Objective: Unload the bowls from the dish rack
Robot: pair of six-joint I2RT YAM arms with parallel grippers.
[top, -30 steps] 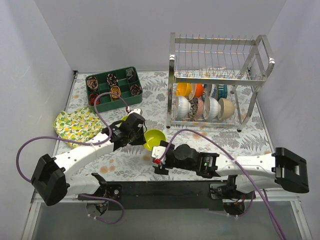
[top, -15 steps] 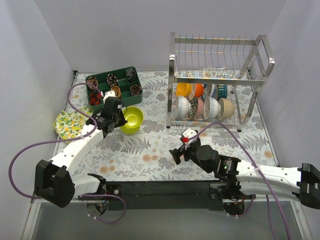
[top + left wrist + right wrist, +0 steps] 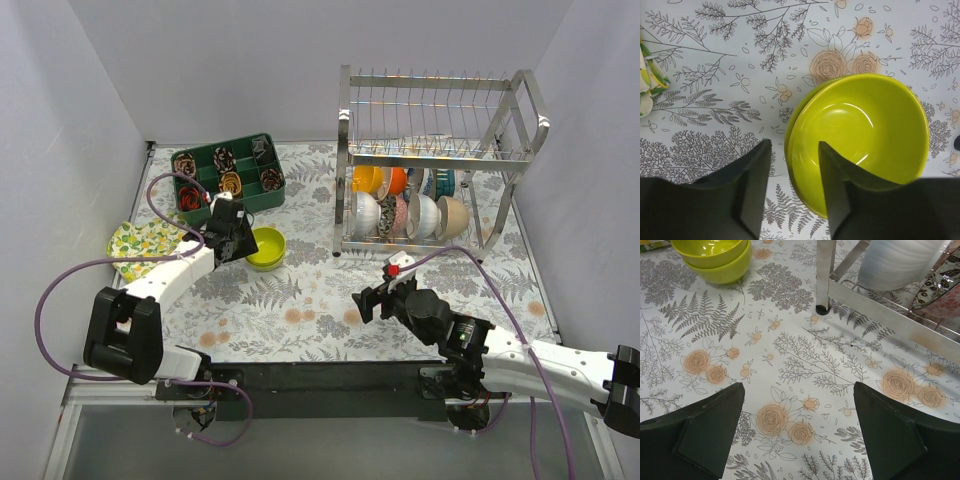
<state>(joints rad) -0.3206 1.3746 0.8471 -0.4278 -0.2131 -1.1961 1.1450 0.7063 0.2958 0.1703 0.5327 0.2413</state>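
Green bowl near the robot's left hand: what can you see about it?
It is a shiny lime-green bowl, round, smooth and empty. It sits upright, nested in a matching second bowl, on the flowery tablecloth. The left gripper hangs over its rim, jaws open, one finger inside, one outside; whether they touch it is unclear.

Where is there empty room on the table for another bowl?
Widest bare patch: the middle of the table, between the green bowls, the dish rack and the right fingers. Back left is crowded: the tray, the lemon plate and the left arm sit close together.
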